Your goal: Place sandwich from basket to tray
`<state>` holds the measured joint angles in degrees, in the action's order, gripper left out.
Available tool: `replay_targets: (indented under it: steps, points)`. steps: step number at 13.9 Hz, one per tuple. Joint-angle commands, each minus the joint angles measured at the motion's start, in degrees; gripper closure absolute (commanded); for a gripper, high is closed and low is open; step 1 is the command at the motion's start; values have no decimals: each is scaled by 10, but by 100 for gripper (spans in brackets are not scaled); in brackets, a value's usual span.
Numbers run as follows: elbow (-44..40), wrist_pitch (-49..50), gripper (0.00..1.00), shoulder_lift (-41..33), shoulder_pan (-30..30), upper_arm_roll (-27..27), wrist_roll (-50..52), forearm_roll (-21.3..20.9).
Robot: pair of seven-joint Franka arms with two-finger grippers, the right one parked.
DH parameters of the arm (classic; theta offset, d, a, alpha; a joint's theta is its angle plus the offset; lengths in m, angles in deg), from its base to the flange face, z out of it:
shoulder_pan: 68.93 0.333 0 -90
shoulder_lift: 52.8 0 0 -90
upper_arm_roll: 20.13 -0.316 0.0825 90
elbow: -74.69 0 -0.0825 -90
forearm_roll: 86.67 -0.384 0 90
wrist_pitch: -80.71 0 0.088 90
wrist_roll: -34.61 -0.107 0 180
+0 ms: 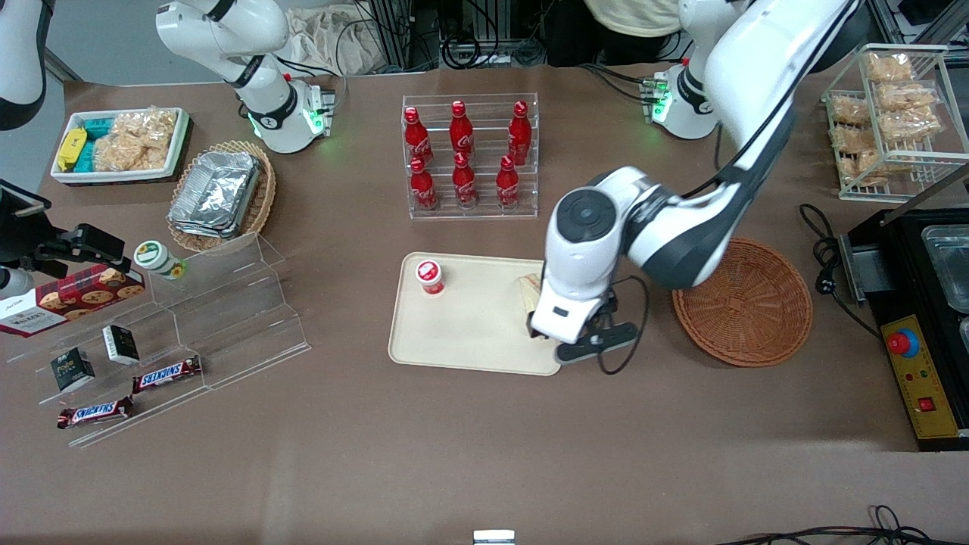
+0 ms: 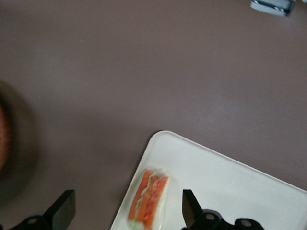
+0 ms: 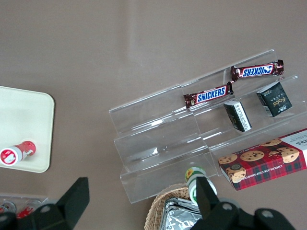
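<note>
Left wrist view: sandwich (image 2: 147, 199) lying on tray (image 2: 230, 187), at its edge.
End effector (image 2: 125, 211): released, fingers spread, above the sandwich.
Basket (image 1: 743, 301): beside tray.

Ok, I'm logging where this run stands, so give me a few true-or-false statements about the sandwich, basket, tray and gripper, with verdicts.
1. The sandwich lies on the tray. True.
2. The sandwich is clamped between the gripper's fingers. False: the gripper is open, its fingers apart on either side of the sandwich and above it, as the left wrist view shows.
3. The basket holds nothing. True.
4. A red-capped cup stands on the tray. True.
5. The sandwich sits at the middle of the tray. False: it lies close to the tray's rim, at the end nearest the basket.
6. The basket rests on the tray. False: it sits on the table beside the tray, toward the working arm's end.
</note>
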<state>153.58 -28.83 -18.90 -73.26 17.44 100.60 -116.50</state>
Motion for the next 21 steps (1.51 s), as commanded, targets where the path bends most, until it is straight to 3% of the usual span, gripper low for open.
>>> replay_targets:
  steps: [1, 4, 7, 12, 17, 21]
  points:
    - [21, 47, 0, -66, 26, -1, 5, 36]
    - [21, 78, 0, -110, 63, 0, -28, 79]
    - [21, 135, 0, -166, 105, -14, -150, 159]
    - [31, 202, 0, -243, 88, -157, -344, 253]
    - [86, 210, 0, -318, 7, -352, -515, 311]
    - [100, 225, 0, -342, 6, -399, -598, 317]
